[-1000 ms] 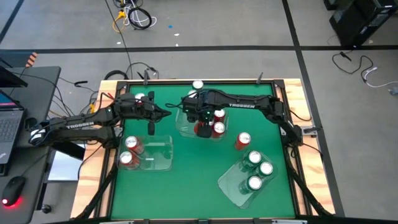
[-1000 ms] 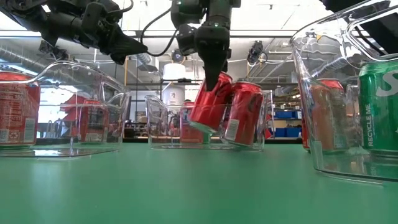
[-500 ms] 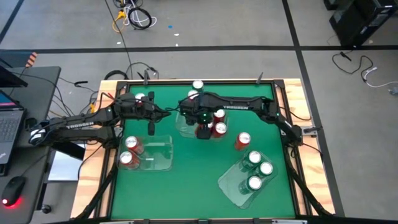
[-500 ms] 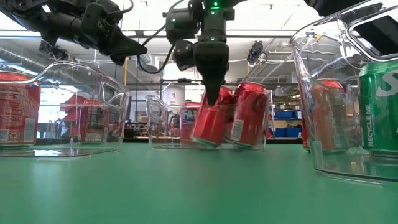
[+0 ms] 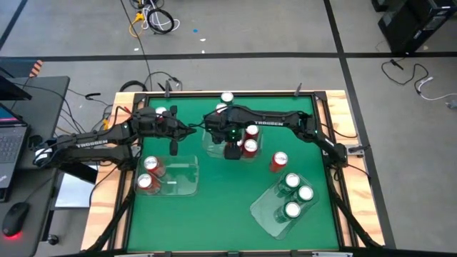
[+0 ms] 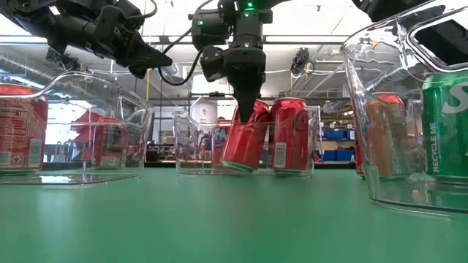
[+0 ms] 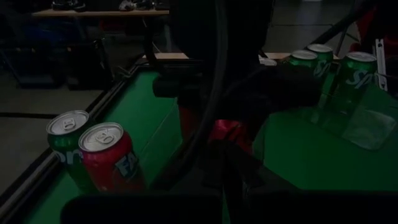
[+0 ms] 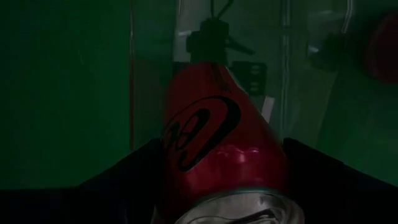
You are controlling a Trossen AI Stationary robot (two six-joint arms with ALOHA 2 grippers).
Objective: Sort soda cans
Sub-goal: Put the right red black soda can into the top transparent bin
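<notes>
Right gripper (image 6: 245, 109) is clamped on a red soda can (image 6: 243, 139), hanging below it, long axis tilted inside the clear bin (image 6: 186, 142). Left gripper (image 5: 173, 146) sits shut, farther off.

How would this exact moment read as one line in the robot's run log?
right claw: gripping tilted red can, inside middle clear bin | left claw: shut, empty, above table | red can: loose on table

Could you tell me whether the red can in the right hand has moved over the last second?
Yes. The red can held by the right hand has come down into the middle clear bin, less tilted, beside the upright red can.
</notes>
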